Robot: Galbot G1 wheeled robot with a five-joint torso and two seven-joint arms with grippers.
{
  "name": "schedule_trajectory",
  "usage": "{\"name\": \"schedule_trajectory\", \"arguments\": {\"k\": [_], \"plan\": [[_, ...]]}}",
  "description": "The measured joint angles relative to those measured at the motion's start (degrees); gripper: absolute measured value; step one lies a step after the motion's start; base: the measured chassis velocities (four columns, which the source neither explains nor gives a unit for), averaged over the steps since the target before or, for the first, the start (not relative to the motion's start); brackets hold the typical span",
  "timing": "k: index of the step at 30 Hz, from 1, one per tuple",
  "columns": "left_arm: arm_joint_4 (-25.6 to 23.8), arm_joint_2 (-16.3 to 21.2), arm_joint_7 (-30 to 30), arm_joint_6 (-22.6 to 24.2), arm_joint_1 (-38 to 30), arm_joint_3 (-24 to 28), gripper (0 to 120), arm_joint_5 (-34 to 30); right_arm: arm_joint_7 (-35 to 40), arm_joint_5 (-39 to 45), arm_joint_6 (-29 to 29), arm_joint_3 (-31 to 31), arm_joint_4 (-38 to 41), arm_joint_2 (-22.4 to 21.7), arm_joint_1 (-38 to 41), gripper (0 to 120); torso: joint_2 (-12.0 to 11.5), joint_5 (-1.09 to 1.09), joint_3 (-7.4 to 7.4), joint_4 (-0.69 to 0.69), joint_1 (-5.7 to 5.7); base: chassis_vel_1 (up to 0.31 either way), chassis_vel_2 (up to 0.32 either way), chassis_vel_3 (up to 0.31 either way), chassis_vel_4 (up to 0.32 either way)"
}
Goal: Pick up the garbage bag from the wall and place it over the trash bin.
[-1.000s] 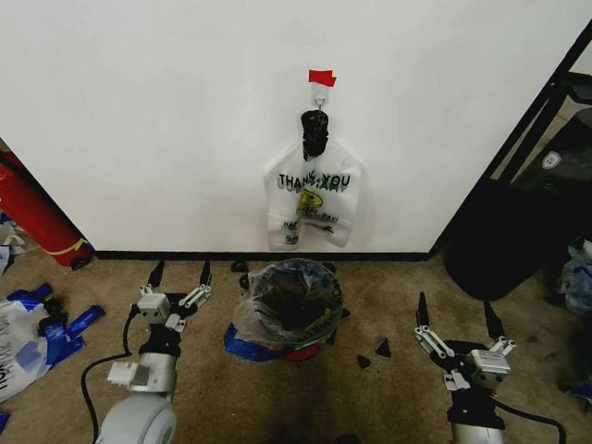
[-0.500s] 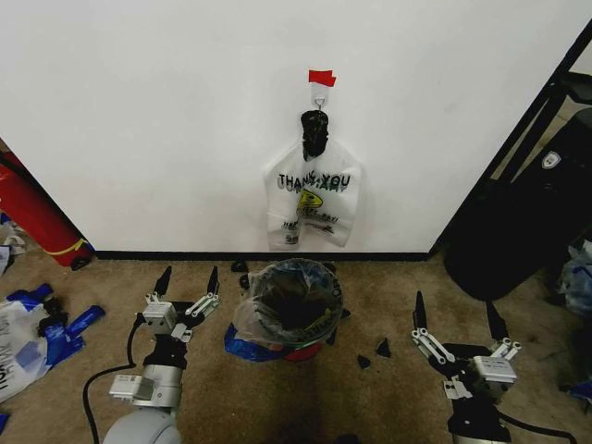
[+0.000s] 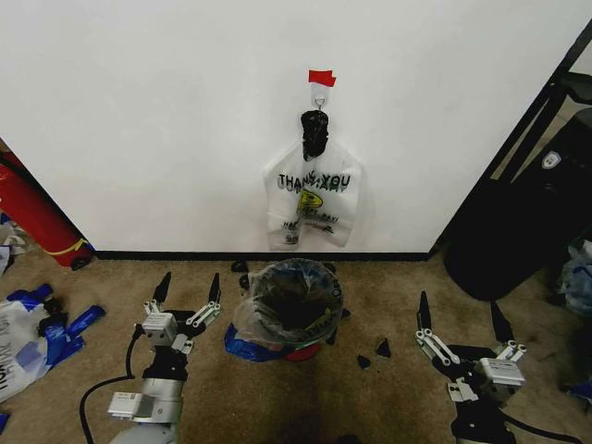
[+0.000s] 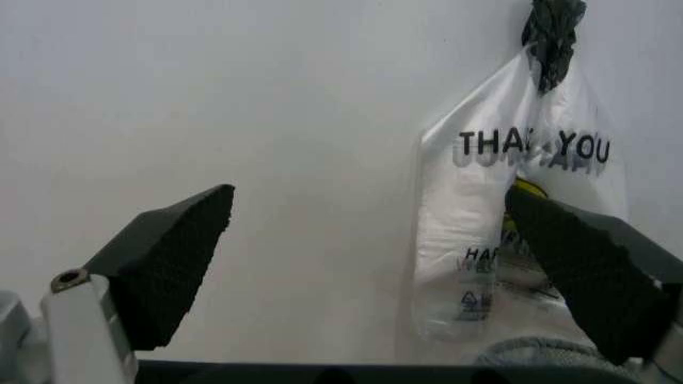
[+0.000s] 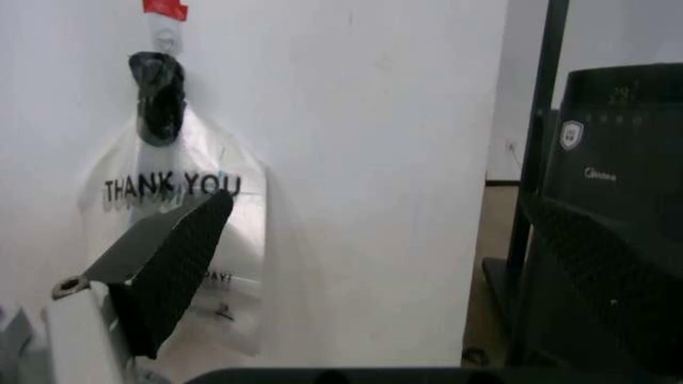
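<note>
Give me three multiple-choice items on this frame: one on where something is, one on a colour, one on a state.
1. Where is the trash bin?
A. on the carpet below the hanging bag
B. beside the red cylinder
C. between the right gripper's fingers

2. What colour is the tape above the hook?
A. blue
B. red
C. yellow

3. How do the left gripper and right gripper stand?
A. both shut
B. left shut on a bag
C. both open, holding nothing

Answers: 1 A, the bin sits on the floor under the "THANK YOU" bag on the wall. 2 B, a red strip tops the hook. 3 C, the fingers are spread wide on each, raised at either side of the bag.
</note>
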Motion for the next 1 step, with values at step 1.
{"name": "schedule_trajectory", "arguments": {"k": [1], "plan": [[0.0, -0.22, 0.0, 0.1, -0.08, 0.01, 100, 0.25, 0.0, 0.45, -0.17, 0.15, -0.14, 0.0, 0.38, 100, 0.0, -0.01, 0.0, 0.0, 0.0, 0.0, 0.0, 0.0, 0.0]]}}
